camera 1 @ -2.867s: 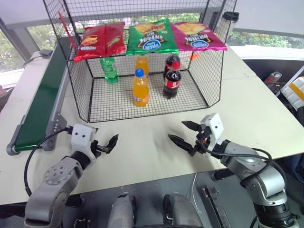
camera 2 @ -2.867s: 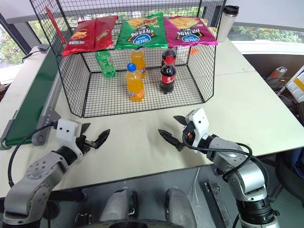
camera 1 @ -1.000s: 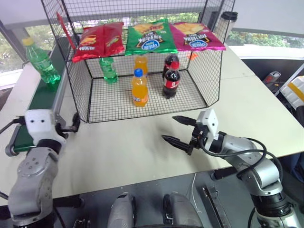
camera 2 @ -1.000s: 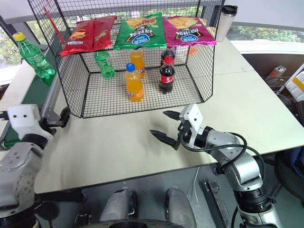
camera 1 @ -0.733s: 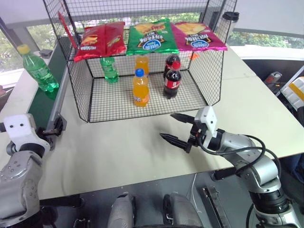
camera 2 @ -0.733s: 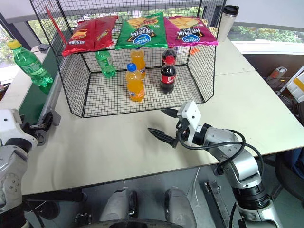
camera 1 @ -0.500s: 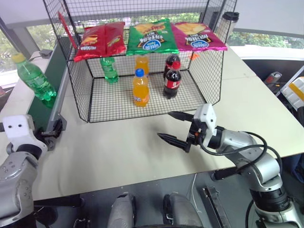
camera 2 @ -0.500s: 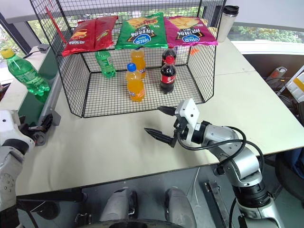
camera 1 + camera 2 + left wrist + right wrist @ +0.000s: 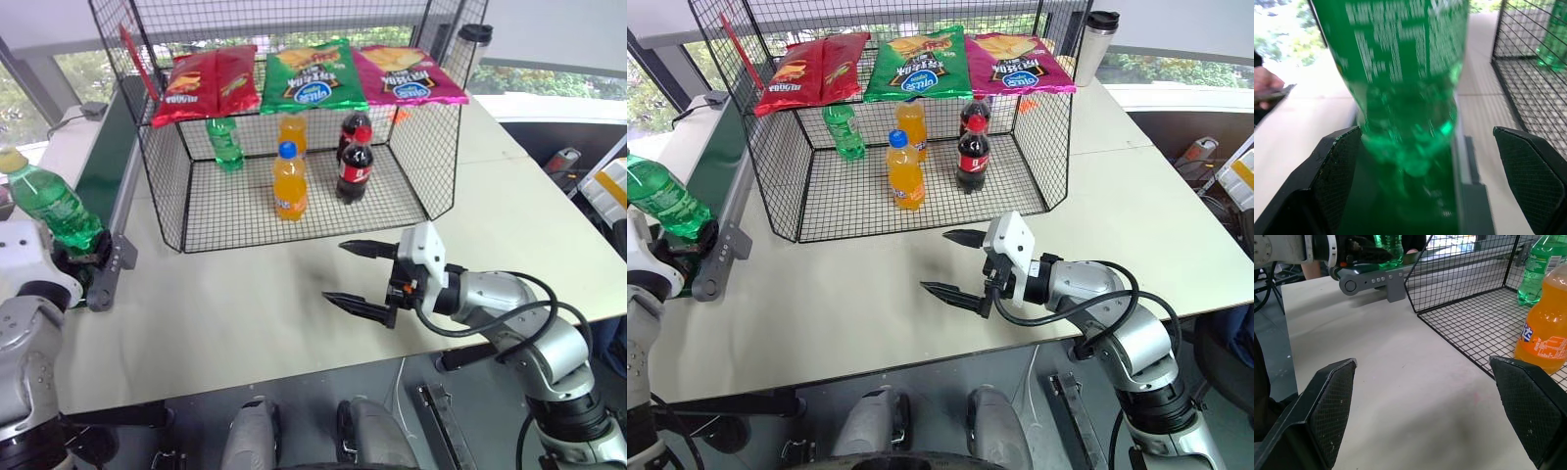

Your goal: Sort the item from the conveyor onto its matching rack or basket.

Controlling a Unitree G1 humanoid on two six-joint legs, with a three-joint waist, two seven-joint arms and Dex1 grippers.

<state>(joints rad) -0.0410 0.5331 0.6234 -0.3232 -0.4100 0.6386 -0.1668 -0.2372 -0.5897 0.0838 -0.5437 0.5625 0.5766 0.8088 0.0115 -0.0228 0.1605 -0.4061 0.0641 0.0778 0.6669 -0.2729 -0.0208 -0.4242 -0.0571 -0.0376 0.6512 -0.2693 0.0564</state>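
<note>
Small clear-green plastic soda bottle with yellow cap (image 9: pixel 47 204) stands upright at the near end of the dark green conveyor belt (image 9: pixel 110 157), well left of the black wire-mesh cage (image 9: pixel 294 211) — its base sits between the wide-open fingers of the left end effector (image 9: pixel 1415 191), not yet gripped. Right end effector (image 9: pixel 361 276) hangs open over the bench (image 9: pixel 245 294), holding nothing. Bottle looks light, smooth and a bit slippery (thin walls likely flex) — grip low on the body, firm but gentle.
</note>
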